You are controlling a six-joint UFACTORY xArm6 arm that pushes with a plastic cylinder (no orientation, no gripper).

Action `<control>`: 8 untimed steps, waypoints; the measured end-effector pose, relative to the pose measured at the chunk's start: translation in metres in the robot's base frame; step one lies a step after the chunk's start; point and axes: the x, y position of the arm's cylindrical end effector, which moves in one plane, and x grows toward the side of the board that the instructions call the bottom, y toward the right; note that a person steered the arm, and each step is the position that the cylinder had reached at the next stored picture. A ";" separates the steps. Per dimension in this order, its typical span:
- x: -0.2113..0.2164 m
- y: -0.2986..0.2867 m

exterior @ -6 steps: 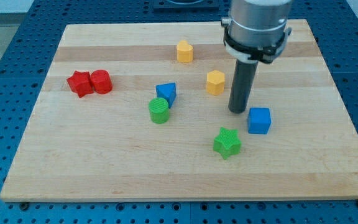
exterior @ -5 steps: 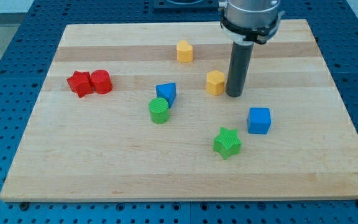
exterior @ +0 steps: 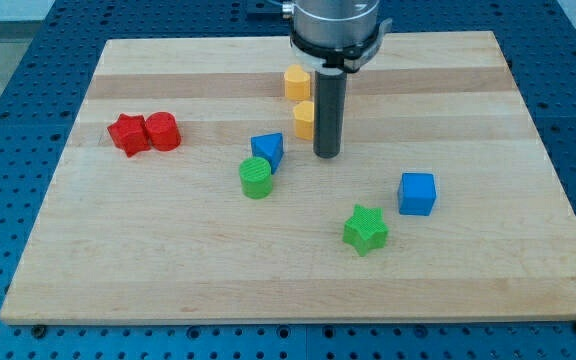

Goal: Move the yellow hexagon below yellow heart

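where my tip stands, yellow hexagon touches its left

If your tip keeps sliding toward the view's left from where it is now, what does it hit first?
My tip would probably meet the blue block first; the yellow hexagon sits beside the rod, slightly above that line, though depth is uncertain.

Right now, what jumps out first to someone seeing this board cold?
The big dark rod near the board's top centre, my tip down on the wood right beside the yellow hexagon, on its right. That hexagon sits directly below the yellow heart. Next, the tight red pair at the view's left: the red star touching the red block.
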 end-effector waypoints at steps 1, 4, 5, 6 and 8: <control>0.024 -0.022; -0.056 -0.023; -0.054 -0.028; -0.051 -0.031; -0.016 0.002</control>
